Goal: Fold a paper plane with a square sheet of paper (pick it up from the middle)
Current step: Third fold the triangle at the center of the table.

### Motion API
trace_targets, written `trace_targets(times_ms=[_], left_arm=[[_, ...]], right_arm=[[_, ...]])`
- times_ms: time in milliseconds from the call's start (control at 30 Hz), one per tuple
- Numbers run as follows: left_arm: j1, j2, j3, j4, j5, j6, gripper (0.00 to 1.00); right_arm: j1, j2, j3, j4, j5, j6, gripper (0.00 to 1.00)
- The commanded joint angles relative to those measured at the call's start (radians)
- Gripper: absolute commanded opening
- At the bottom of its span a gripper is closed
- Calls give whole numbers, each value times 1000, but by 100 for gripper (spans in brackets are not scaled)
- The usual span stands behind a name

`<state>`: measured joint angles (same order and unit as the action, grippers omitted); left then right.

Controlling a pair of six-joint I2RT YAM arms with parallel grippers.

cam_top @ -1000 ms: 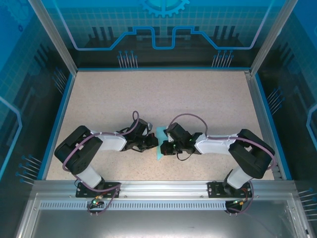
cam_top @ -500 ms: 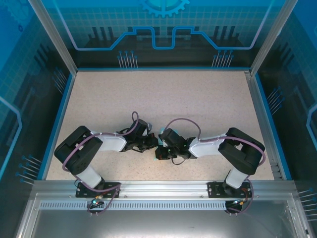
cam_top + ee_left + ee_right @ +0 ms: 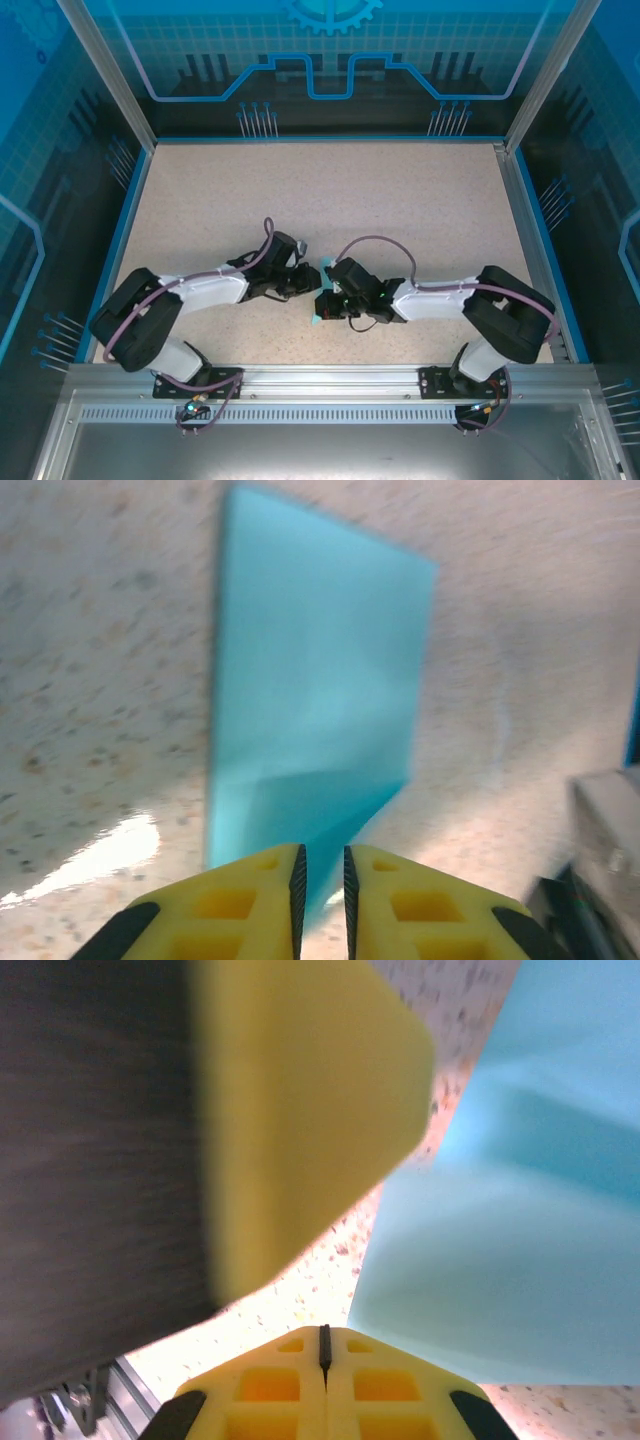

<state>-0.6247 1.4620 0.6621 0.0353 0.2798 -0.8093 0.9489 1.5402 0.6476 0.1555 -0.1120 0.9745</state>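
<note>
1. Top view: the left arm (image 3: pixel 210 290) and right arm (image 3: pixel 440 297) are meeting mid-desk (image 3: pixel 330 200), covering the paper (image 3: pixel 316 319) but for a cyan sliver.
2. Left wrist view is giving more: the paper is lying folded on the desk, a diagonal crease showing, and the left claw (image 3: pixel 322 855) is standing a slit apart over its near corner.
3. Right wrist view: the right claw (image 3: pixel 325 1332) is pressing together, pinching nothing, with the paper just beyond.

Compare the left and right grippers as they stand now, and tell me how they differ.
The left gripper has its fingers slightly apart, while the right gripper has them pressed together. A corner of the cyan sheet points into the left gripper's gap. Beside the right gripper, the sheet lies off to one side. Both have yellow fingers and are close to the sheet.
</note>
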Motion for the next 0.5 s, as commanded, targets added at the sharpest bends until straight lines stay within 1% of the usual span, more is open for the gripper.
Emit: trace_targets(times_ms=[0,67,167,333,467], left_arm=[[-6,-64,21,-74,-6,23,21],[-6,-79,-8,-66,10,1,20],[-28,-105,-61,-44,30,-37,16],[-82,-162,-132,-43,26,-91,12],[-96,-205,-169,-56,25,-110,12]], right_arm=[[-52,-56,-46,6,40,39,2],[-82,-72,-57,-17,39,46,2],[-105,-74,-64,-31,28,48,2],[-112,-43,-63,-13,-4,45,2],[-113,-8,-52,10,-40,45,2]])
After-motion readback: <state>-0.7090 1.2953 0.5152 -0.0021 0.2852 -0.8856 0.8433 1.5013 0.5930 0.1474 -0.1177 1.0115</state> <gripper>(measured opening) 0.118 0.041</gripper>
